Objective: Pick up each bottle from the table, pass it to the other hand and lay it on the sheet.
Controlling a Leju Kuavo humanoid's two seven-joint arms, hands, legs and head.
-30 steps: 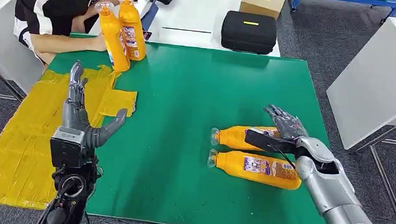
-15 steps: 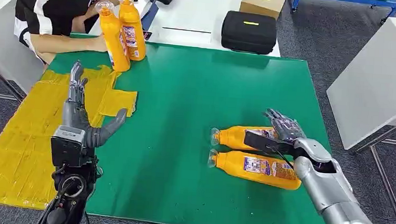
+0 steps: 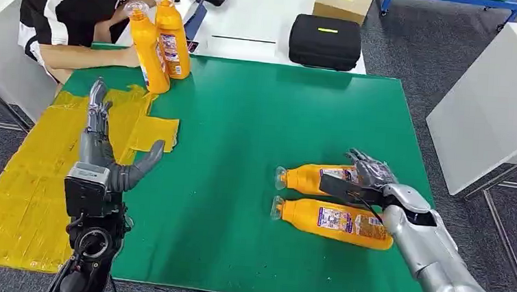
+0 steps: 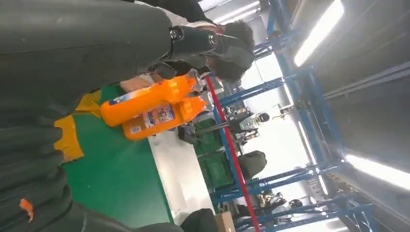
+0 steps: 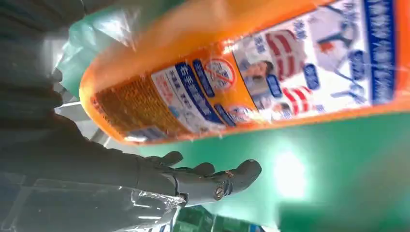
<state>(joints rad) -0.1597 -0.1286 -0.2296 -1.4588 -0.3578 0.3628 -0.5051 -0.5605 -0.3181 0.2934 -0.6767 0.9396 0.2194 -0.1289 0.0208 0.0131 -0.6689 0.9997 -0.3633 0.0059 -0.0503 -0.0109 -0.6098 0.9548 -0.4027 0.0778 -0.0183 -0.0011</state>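
Head view had the right robot hand (image 3: 367, 173) spread open over the far bottle (image 3: 312, 178), near bottle (image 3: 333, 222) beside it on the bench (image 3: 244, 117), left robot hand (image 3: 101, 150) open above the sheet (image 3: 19, 191); best wrap fingers round mid-body w/o nudging its neighbour.

You see glossy orange plastic bottles (image 3: 336, 222) with shiny printed labels lying on the matt green tabletop (image 3: 257, 125). The crinkled yellow plastic-looking sheet (image 3: 26, 191) gleams faintly; the brushed silver metal right arm (image 3: 433, 261) reflects light.
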